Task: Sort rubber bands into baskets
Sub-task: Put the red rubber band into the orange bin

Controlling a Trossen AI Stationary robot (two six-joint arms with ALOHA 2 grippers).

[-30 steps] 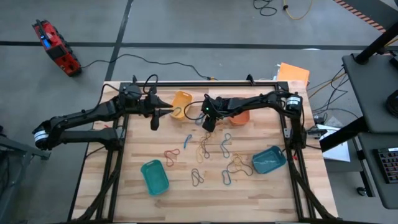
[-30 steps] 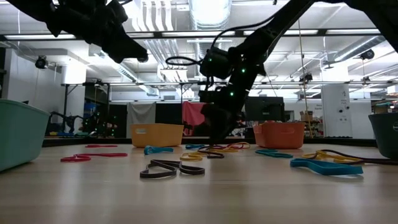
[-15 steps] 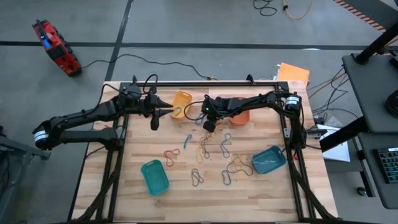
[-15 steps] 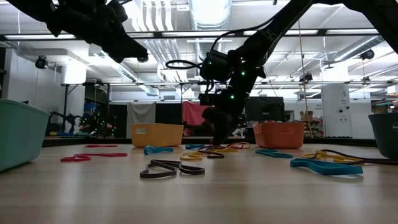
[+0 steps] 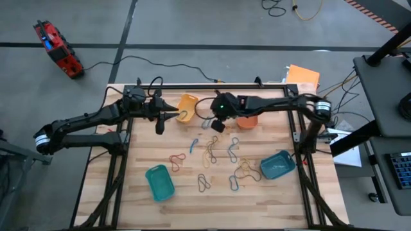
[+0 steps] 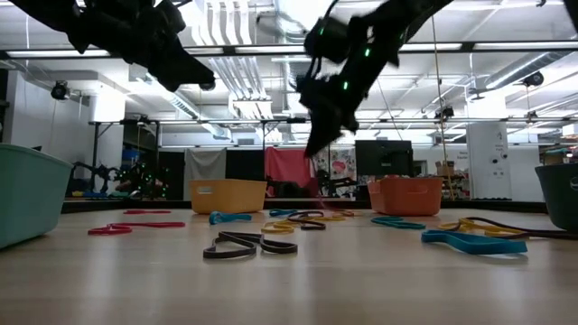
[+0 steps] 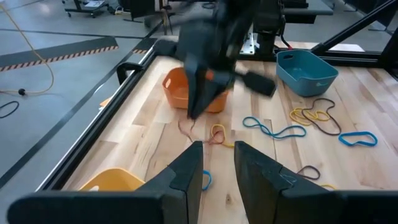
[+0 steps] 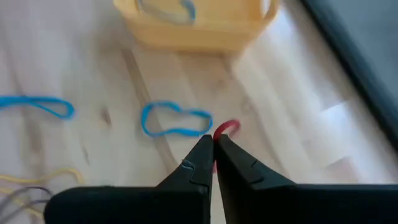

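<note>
Right gripper (image 5: 219,126) hangs above the table at about 12 o'clock from the scattered rubber bands (image 5: 221,154), between the yellow basket (image 5: 187,106) and orange basket (image 5: 246,119); its fingers are pinched together on a red rubber band (image 8: 225,129), raised off the wood; left gripper (image 5: 160,126) hovers at 9 o'clock of the yellow basket, fingers slightly apart, holding nothing; two teal baskets (image 5: 159,181) sit toward 6 o'clock; no readable writing shows.
</note>
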